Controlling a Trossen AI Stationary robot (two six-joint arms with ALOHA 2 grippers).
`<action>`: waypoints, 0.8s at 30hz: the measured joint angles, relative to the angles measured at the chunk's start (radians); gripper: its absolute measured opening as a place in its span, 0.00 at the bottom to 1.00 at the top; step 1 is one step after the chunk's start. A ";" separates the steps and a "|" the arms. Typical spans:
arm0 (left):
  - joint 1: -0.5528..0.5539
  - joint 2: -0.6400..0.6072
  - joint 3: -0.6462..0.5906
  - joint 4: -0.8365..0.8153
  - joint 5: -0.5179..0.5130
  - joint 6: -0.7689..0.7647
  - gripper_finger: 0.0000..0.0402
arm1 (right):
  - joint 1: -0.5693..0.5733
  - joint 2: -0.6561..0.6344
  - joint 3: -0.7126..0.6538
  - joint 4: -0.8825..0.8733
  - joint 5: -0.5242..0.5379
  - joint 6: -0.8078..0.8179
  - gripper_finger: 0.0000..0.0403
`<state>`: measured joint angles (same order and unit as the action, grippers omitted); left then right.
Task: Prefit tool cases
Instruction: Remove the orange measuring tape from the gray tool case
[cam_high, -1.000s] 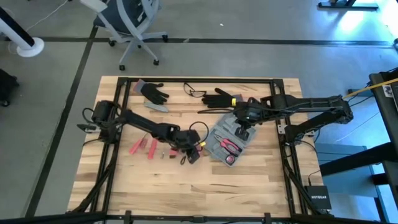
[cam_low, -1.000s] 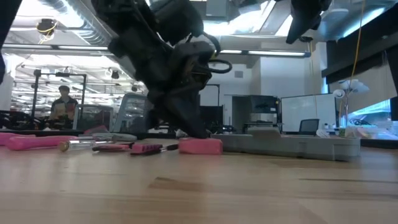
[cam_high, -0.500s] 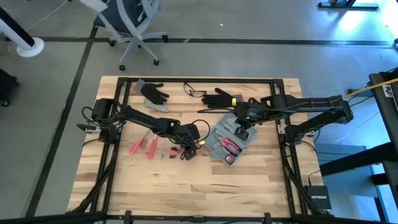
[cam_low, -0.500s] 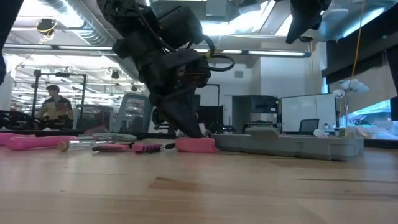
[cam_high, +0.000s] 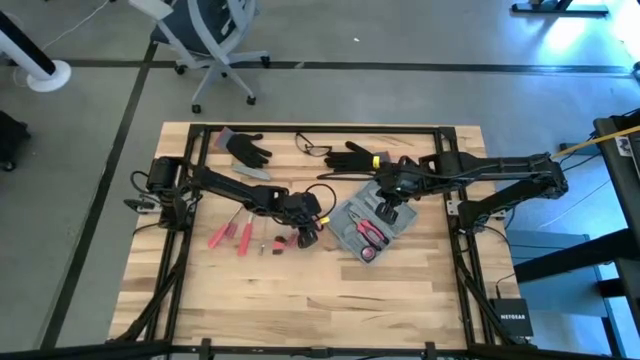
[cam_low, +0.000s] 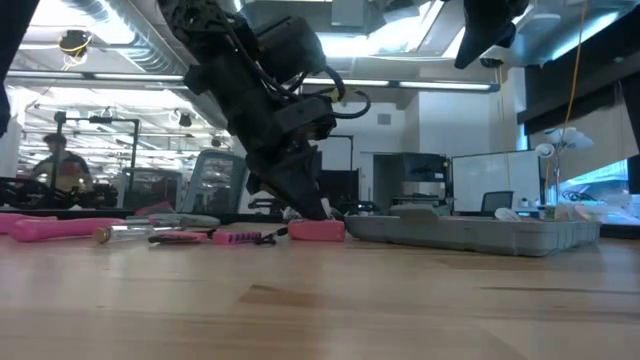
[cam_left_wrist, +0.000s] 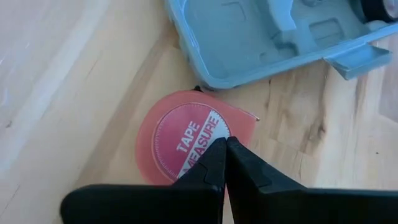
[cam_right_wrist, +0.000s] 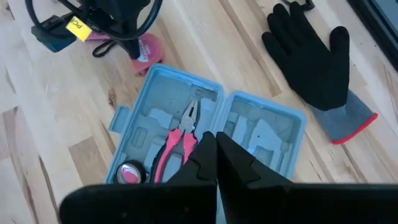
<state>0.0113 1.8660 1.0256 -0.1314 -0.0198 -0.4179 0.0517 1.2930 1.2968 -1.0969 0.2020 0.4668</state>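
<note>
I count one flat grey-blue plastic tool case (cam_high: 365, 222), lying open on the light wooden counter (cam_high: 400, 300) right of centre, both hinged halves flat. In the right wrist view I see one pair of red-handled pliers (cam_right_wrist: 176, 142) seated in its slots and one small round red-faced item (cam_right_wrist: 129, 175) in the corner of the same half. The left gripper (cam_high: 307, 236) is low over the counter just beside the case's left edge, fingers (cam_left_wrist: 214, 163) closed together and gripping nothing, tips right over one round red tape measure (cam_left_wrist: 184, 138) that lies on the wood beside the case corner. The right gripper (cam_high: 393, 212) hangs above the far half of the case, fingers (cam_right_wrist: 214, 155) also closed and empty. Left of the tape measure I count about four loose red-handled tools (cam_high: 232, 236) in a row, plus some small bits I can't separate. Two black gloves with grey cuffs: one (cam_high: 243, 150) at the far left of the counter, one (cam_high: 352, 157) near the far centre. One pair of clear safety glasses (cam_high: 312, 147) between them. One person (cam_low: 58, 170) shows in the room behind.
</note>
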 joint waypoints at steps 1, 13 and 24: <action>0.000 0.000 0.000 0.000 -0.002 0.000 0.00 | 0.000 0.000 0.000 0.000 0.000 0.000 0.00; -0.031 -0.002 0.002 -0.046 0.001 0.084 0.00 | 0.000 0.000 0.000 0.001 0.024 0.000 0.00; -0.036 -0.003 0.024 -0.146 0.009 0.218 0.00 | 0.000 0.000 0.000 0.027 0.024 0.026 0.00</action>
<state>-0.0247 1.8633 1.0493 -0.2770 -0.0108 -0.2001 0.0517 1.2930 1.2968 -1.0697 0.2256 0.4927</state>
